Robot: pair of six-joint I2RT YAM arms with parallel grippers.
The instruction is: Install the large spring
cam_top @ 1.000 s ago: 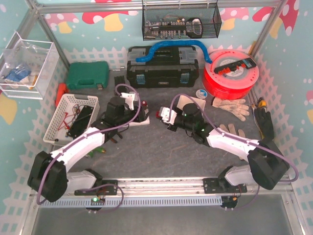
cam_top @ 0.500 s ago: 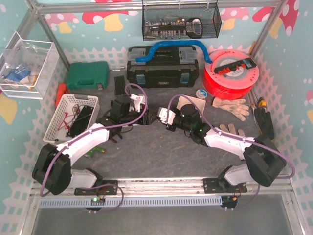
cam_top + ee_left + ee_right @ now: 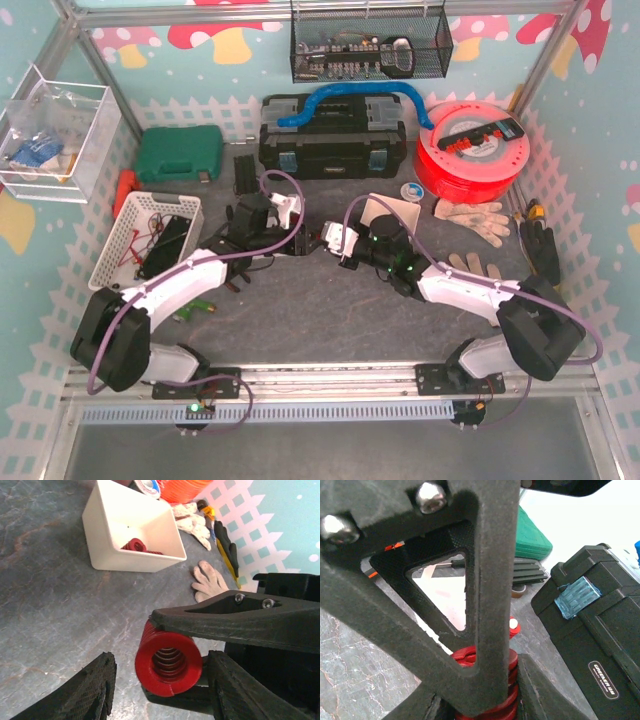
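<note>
The large spring (image 3: 168, 662) is a red coil, seen end-on in the left wrist view and held off the grey table. My right gripper (image 3: 480, 700) is shut on the large spring (image 3: 509, 695), one black finger (image 3: 240, 620) lying over the coil and the other under it. My left gripper (image 3: 162, 675) is open, its pads standing either side of the coil's near end, with a gap showing on the left. In the top view the left gripper (image 3: 298, 238) and the right gripper (image 3: 328, 240) meet tip to tip mid-table, and the spring is hidden there.
A white box (image 3: 130, 560) with smaller red springs sits just beyond the grippers. Behind stand a black toolbox (image 3: 335, 140), a green case (image 3: 178, 152) and a red spool (image 3: 470, 150). A white basket (image 3: 145, 240) is at the left, gloves (image 3: 470, 215) at the right.
My left arm has swung right to meet the right gripper, which shifted slightly left. The left jaws widened briefly, then came back in.
</note>
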